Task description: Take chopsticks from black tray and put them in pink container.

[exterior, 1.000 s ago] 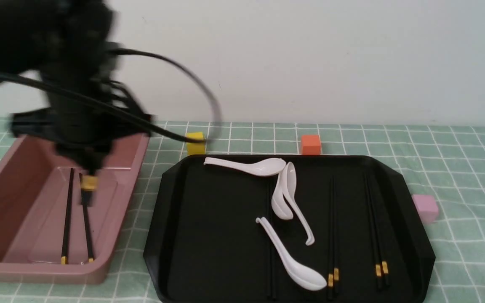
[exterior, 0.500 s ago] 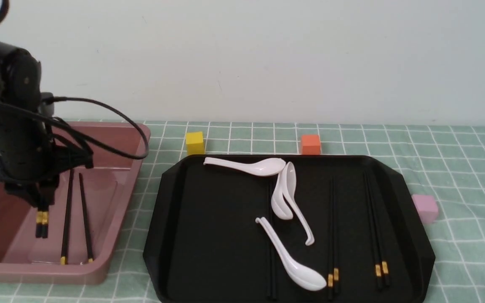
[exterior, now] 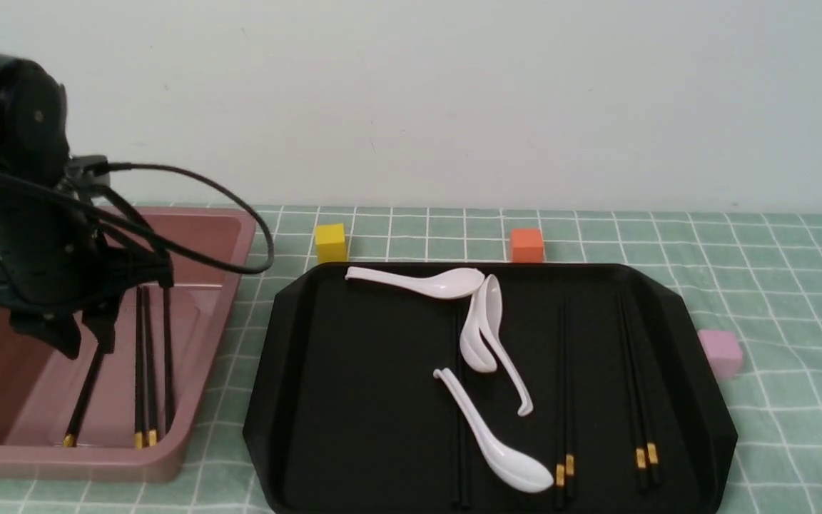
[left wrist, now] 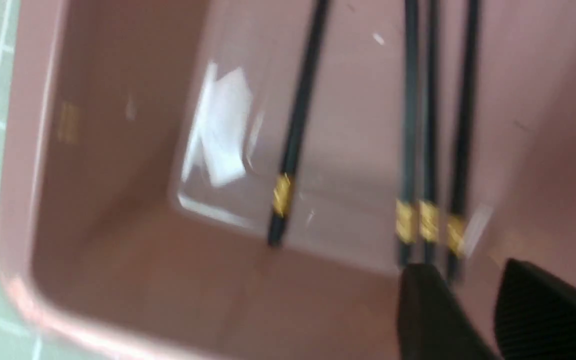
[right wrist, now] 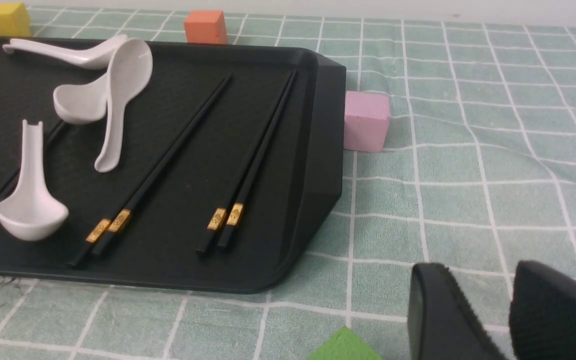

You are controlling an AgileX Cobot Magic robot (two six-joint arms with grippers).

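Several chopsticks (exterior: 143, 385) lie flat on the floor of the pink container (exterior: 83, 457) at the left, gold bands toward the front. My left gripper (exterior: 86, 343) hangs open just above them with nothing between its fingers. The left wrist view shows the same chopsticks (left wrist: 430, 125), the pink container's wall (left wrist: 118, 150) and the left gripper (left wrist: 468, 272). On the black tray (exterior: 268, 400) lie three more pairs of chopsticks (exterior: 636, 385); one pair runs under a spoon. My right gripper (right wrist: 480, 272) is open over the cloth beside the black tray (right wrist: 325, 150); it does not show in the front view.
Four white spoons (exterior: 482, 321) lie on the tray among the pairs. A yellow cube (exterior: 330, 241) and an orange cube (exterior: 526, 244) stand behind the tray, and a small pink cube (exterior: 721, 351) to its right. A green block (right wrist: 345, 347) lies near my right gripper.
My left gripper carried a pair of chopsticks down into the pink container and let go. The pair now lies with the two that were there, and the fingers stand apart.
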